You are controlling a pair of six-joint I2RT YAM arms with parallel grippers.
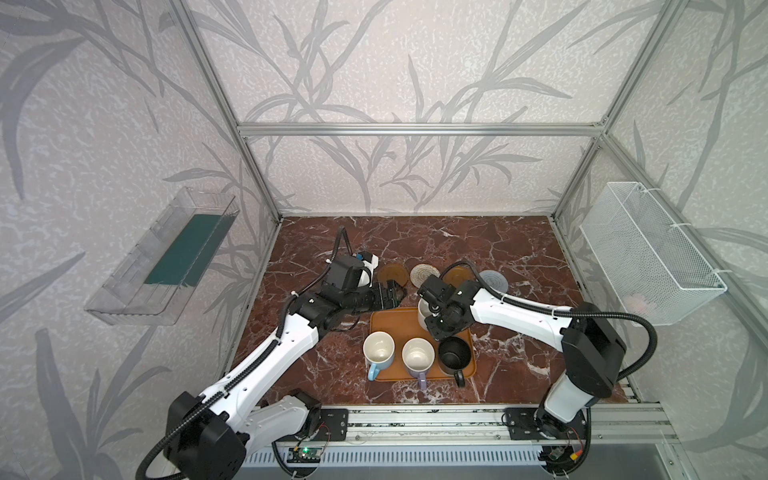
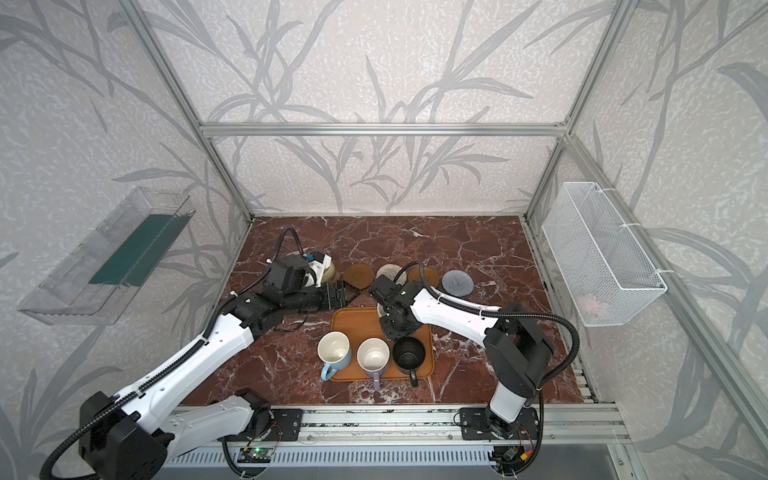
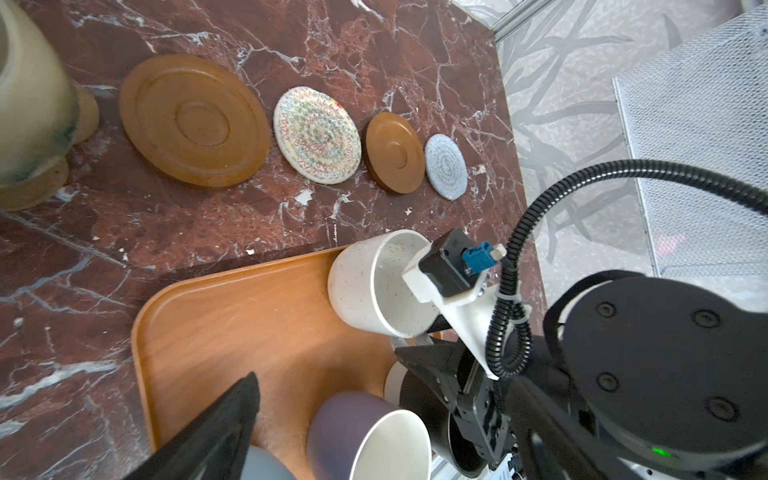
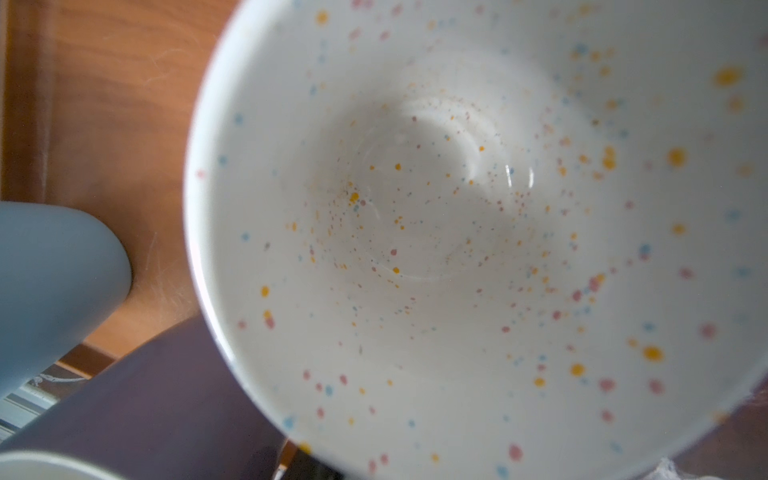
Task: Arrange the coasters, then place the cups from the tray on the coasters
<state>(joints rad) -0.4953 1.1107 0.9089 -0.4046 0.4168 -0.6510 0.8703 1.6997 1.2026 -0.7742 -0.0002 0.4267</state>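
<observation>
White speckled mug [image 3: 365, 282]: on tray [image 3: 232, 316], at the tray's upper right corner in the left wrist view. Right gripper [image 3: 417, 343] is down at its rim; fingers hidden, cannot tell if clamped.

5 coasters lie in a row above the tray: tan lobed coaster [image 3: 37, 187], large brown coaster [image 3: 195, 120], woven coaster [image 3: 318, 135], small brown coaster [image 3: 395, 151], grey-blue coaster [image 3: 446, 166]. Arranging looks done.

Cream-yellow mug [image 3: 29, 95] stands on the tan one, far left: 1 of 5 placed.

Light blue mug [image 1: 378, 351], lavender mug [image 1: 417, 355] and black mug [image 1: 455, 353] sit along the tray's lower edge, 4 coasters bare.

Left gripper [image 1: 395, 293]: jaws spread, empty, just above the tray's upper left corner.
</observation>
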